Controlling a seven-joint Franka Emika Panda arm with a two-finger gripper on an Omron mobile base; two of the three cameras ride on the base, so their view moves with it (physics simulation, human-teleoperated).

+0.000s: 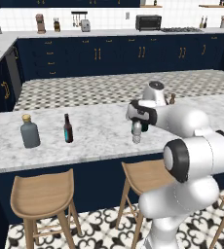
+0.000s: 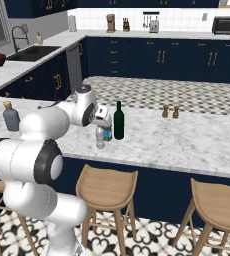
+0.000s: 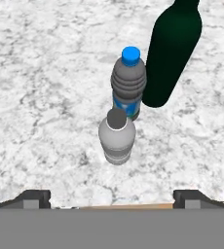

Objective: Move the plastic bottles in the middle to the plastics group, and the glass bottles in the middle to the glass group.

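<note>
Gripper (image 3: 112, 199) wide open, holding nothing, hanging above the marble counter (image 1: 99, 141) over the middle cluster of bottles; fingertips (image 3: 36, 198) sit far apart at the bottom of the hand view with the clear-grey bottle (image 3: 117, 138) between and beyond them, not touched. Blue-capped bottle (image 3: 129, 82) stands right behind the grey one, nearly touching it. Dark green glass bottle (image 3: 171, 53) upright just beside the blue-capped one, tallest of the three. In the right base view the green bottle (image 2: 118, 121) stands just right of the two small plastic bottles (image 2: 103, 135), gripper hand directly above them. In the left base view the grey bottle (image 1: 137, 132) is in full view just below the hand. Glass group well apart down the counter to the left: squat grey flask (image 1: 29, 132) with tan stopper, small brown bottle (image 1: 68, 129) with blue label near it, both upright. Wooden stools (image 1: 43, 197) under the counter edge.
</note>
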